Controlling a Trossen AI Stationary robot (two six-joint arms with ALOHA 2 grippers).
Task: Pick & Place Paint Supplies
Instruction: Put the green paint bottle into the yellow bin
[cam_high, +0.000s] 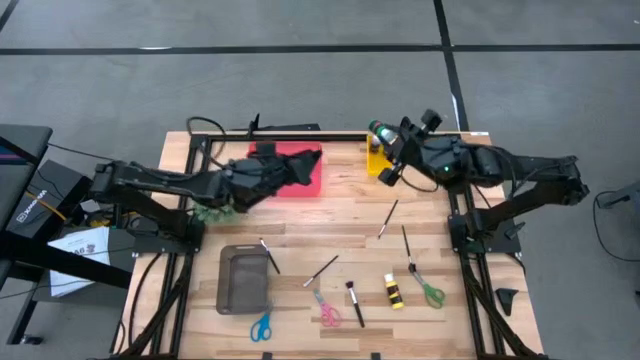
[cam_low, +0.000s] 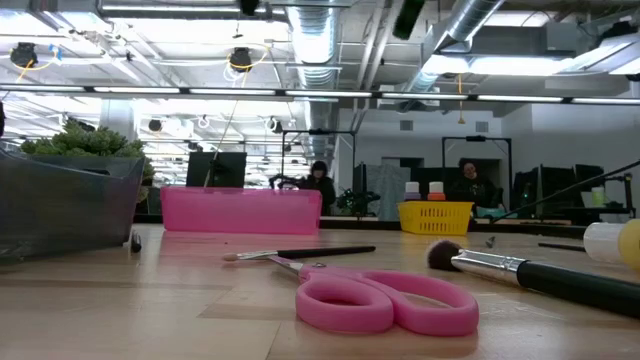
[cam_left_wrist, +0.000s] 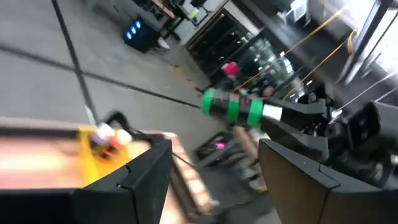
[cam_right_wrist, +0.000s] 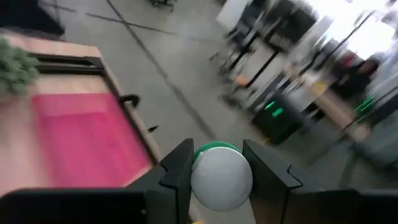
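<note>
Right wrist: hand (cam_right_wrist: 216, 163) grips green bottle (cam_right_wrist: 221, 176).

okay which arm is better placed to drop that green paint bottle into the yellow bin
Right. The right gripper is already shut on the green paint bottle and hangs high over the yellow bin at the table's far edge. The left gripper is open and empty over the pink bin, farther away.

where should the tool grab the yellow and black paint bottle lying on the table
Across the middle of the yellow-and-black paint bottle, coming straight down from above. It lies on its side, long axis running front to back, so fingers closing on its two long flanks fit best. Green scissors lie close beside it.
</note>
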